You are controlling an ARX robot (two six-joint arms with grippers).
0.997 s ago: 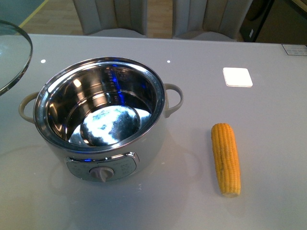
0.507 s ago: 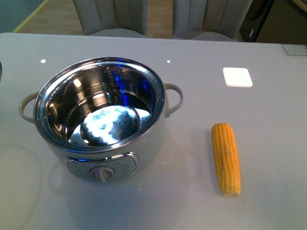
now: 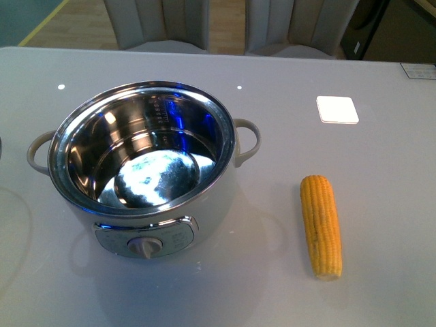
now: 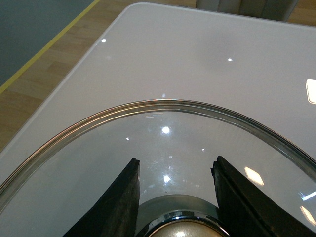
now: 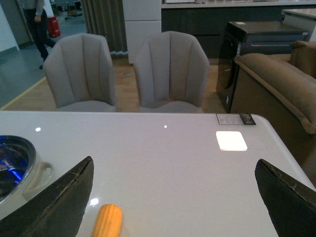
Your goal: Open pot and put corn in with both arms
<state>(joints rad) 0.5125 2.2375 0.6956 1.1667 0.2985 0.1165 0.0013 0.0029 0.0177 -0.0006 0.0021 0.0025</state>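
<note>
My left end effector (image 4: 175, 162) has its fingers pinched on the knob (image 4: 180, 231) of the glass lid (image 4: 163, 118). The right end effector (image 5: 173, 163) gapes wide, holding nothing. The pot (image 3: 214, 204) stands uncovered on the tabletop (image 3: 381, 177), and the corn (image 3: 321, 226) lies apart to its right.
</note>
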